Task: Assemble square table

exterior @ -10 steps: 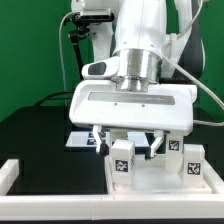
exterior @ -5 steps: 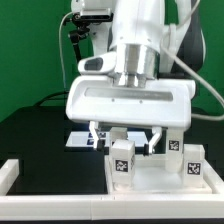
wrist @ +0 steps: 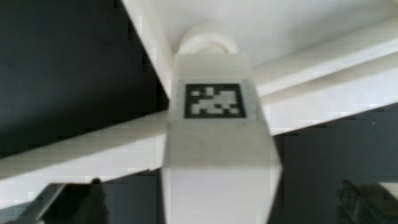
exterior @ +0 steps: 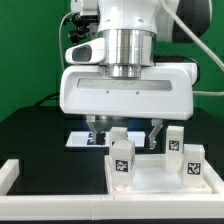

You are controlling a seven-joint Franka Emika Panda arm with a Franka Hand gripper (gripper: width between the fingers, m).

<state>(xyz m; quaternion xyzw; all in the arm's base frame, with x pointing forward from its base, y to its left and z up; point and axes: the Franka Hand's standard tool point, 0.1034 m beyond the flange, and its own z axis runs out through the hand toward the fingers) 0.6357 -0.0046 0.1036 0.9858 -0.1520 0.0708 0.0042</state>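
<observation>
The square table's white top [exterior: 150, 178] lies flat at the exterior view's lower right. Several short white tagged legs stand on it: one at the front left [exterior: 122, 160], one at the front right [exterior: 195, 163], one behind [exterior: 175, 140]. The front-left leg [exterior: 119, 133] stands between my fingers. My gripper [exterior: 127, 128] hangs open just above this leg and touches nothing. In the wrist view that leg [wrist: 217, 150] runs down the middle, tag facing the camera, with the top [wrist: 329, 70] beyond it. My gripper [wrist: 214, 205] straddles it, dark fingertips [wrist: 63, 200] well apart from its sides.
The marker board [exterior: 78, 140] lies on the black table behind the top, half hidden by my hand. A low white border rail [exterior: 12, 175] runs along the front and the exterior view's left. A green wall stands behind.
My gripper has turned a little, its fingers still open. The legs and top have not moved.
</observation>
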